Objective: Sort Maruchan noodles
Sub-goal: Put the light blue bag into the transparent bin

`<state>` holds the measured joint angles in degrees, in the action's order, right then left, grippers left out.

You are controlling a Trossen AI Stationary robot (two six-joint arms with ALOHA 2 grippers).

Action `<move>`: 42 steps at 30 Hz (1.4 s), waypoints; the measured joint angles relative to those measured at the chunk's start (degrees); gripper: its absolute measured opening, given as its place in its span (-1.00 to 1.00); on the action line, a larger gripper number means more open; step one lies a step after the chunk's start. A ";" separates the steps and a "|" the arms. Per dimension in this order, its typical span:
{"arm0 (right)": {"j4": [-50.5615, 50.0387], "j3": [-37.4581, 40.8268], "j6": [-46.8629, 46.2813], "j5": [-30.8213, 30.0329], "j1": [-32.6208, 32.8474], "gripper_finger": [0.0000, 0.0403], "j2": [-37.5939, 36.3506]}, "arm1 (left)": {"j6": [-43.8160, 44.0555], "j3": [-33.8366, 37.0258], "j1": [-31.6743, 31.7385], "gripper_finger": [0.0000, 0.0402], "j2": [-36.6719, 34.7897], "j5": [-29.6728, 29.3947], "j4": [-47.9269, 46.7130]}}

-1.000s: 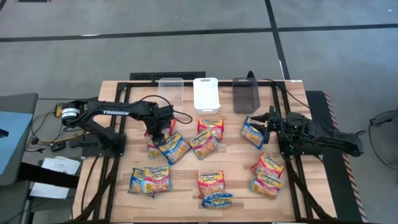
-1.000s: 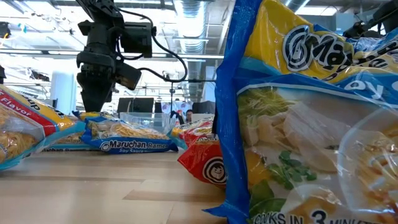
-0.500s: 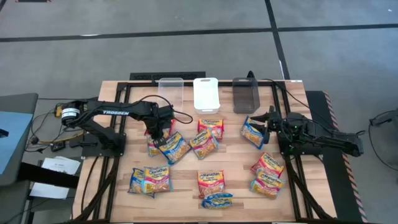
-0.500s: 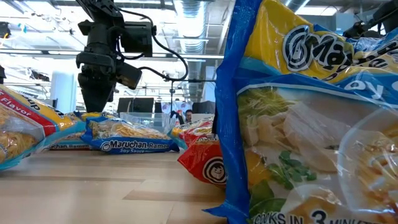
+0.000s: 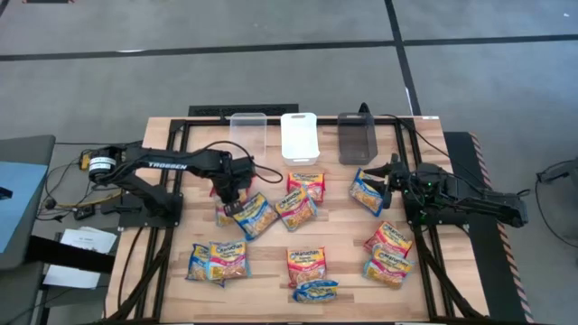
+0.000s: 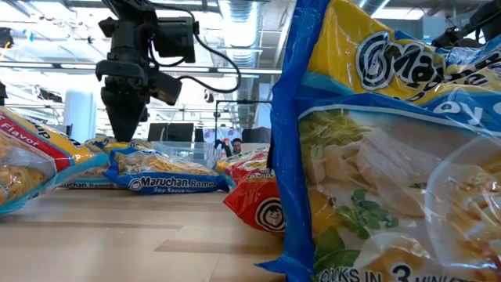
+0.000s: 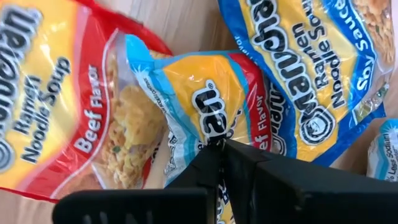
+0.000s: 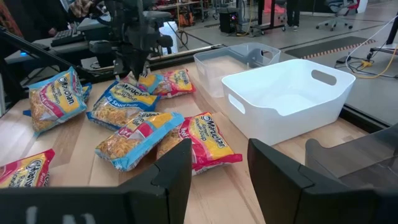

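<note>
From above, your left gripper (image 5: 227, 203) sits over packets (image 5: 242, 212) left of centre, right gripper (image 5: 379, 174) by another; your left wrist shows fingers (image 7: 214, 165) pinching a Beef packet (image 7: 205, 106); your right wrist shows fingers (image 8: 177, 165) spread.

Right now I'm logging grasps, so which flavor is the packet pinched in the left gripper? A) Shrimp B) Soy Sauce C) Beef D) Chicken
C: the left gripper is shut on the Beef Flavor packet, its blue-edged wrapper bunched between the fingertips.
</note>
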<state>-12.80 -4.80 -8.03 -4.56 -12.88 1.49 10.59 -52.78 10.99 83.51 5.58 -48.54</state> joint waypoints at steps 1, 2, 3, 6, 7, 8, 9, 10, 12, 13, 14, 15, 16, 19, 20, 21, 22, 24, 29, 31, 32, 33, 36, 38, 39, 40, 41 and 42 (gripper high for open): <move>0.01 0.01 0.02 0.00 0.00 -0.11 -0.01 | 0.01 -0.29 -0.42 -1.00 0.01 -0.50 0.01; 0.02 0.01 0.00 0.00 0.00 -0.11 0.00 | 0.02 -0.55 -0.79 -1.00 -0.01 -0.91 -0.01; 0.00 0.01 0.02 0.00 0.00 -0.11 -0.01 | 0.04 -0.81 -1.14 -1.00 0.01 -1.30 0.00; 0.00 0.01 0.02 0.00 0.01 -0.11 -0.01 | 0.13 -1.37 -2.18 -1.00 -0.01 -3.12 -0.04; 0.00 0.01 0.01 0.00 0.00 -0.11 0.00 | 0.13 -1.55 -2.51 -1.00 -0.01 -3.79 -0.04; 0.02 0.01 0.00 0.00 0.01 -0.11 -0.01 | 0.15 -1.73 -2.82 -1.00 -0.01 -4.41 -0.06; 0.00 0.01 0.01 0.00 0.00 -0.11 0.00 | 0.14 -1.88 -3.08 -1.00 -0.01 -5.07 -0.04; 0.00 0.01 0.01 0.00 0.01 -0.11 -0.01 | 0.16 -2.05 -3.30 -1.00 -0.01 -5.81 -0.05; 0.00 0.01 0.02 0.00 0.01 -0.11 -0.01 | 0.15 -2.55 -3.78 -1.00 -0.01 -7.13 -0.28; 0.00 0.01 0.00 0.00 -0.01 -0.11 -0.01 | 0.13 -2.85 -3.96 -1.00 -0.01 -7.88 -0.46; 0.01 0.01 0.01 0.00 0.00 -0.11 -0.01 | 0.13 -3.18 -4.06 -1.00 -0.01 -8.32 -0.69; 0.00 0.01 0.02 0.00 -0.01 -0.11 0.01 | 0.13 -3.56 -4.12 -1.00 -0.01 -8.70 -1.06; 0.00 0.01 0.02 0.00 0.01 -0.11 0.01 | 0.13 -3.97 -4.12 -1.00 -0.01 -9.06 -1.54; 0.00 0.01 0.00 0.00 -0.01 -0.11 -0.01 | 0.13 -5.11 -4.12 -1.00 -0.03 -9.92 -2.76; 0.01 0.01 0.00 0.00 -0.01 -0.11 0.00 | 0.13 -5.45 -4.12 -1.00 -0.03 -10.24 -3.16; 0.00 -0.01 0.01 0.00 -0.01 -0.11 -0.01 | -0.07 -5.74 -4.12 -1.00 -0.05 -10.48 -3.63; 0.00 0.01 0.01 0.00 0.01 -0.11 -0.01 | -0.23 -5.98 -4.10 -1.00 -0.05 -10.56 -4.05; 0.00 0.00 0.00 0.00 0.00 -0.11 0.00 | -0.31 -6.47 -4.11 -1.00 -0.05 -10.59 -5.19; 0.00 0.01 0.01 0.01 0.00 -0.11 0.00 | -0.38 -8.58 -4.14 -1.00 -0.05 -10.53 -7.45; 0.00 0.01 0.02 0.00 -0.01 -0.11 0.01 | -0.84 -9.85 -4.14 -1.00 -0.05 -10.76 -8.56; 0.02 0.01 0.01 0.00 0.01 -0.11 -0.01 | -1.02 -10.56 -4.14 -1.00 -0.05 -10.90 -8.83; 0.02 0.01 0.00 0.00 -0.01 -0.11 -0.01 | -1.11 -11.32 -4.14 -1.00 -0.05 -10.97 -9.05; 0.01 0.00 0.01 0.01 0.00 -0.11 -0.01 | -1.82 -13.58 -4.12 -1.00 -0.05 -11.28 -9.81; 0.00 0.01 0.01 0.00 0.01 -0.11 -0.01 | -2.52 -15.12 -4.12 -1.00 -0.05 -12.66 -10.38; 0.00 -0.01 0.01 0.00 0.01 -0.11 -0.01 | -2.73 -15.99 -4.13 -1.00 -0.05 -13.41 -10.82; 0.01 0.01 0.02 0.01 0.00 -0.11 -0.01 | -3.04 -16.89 -4.06 -1.00 -0.05 -14.04 -11.26; 0.00 0.01 0.02 0.02 -0.01 -0.11 0.01 | -3.44 -17.78 -3.87 -1.00 -0.05 -14.72 -11.52; 0.00 0.01 0.00 0.00 -0.01 -0.11 -0.01 | -3.88 -18.61 -3.64 -1.00 -0.05 -15.45 -11.74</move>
<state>-12.80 -4.80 -8.03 -4.56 -12.88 1.48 6.71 -71.39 7.35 83.46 -9.88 -60.28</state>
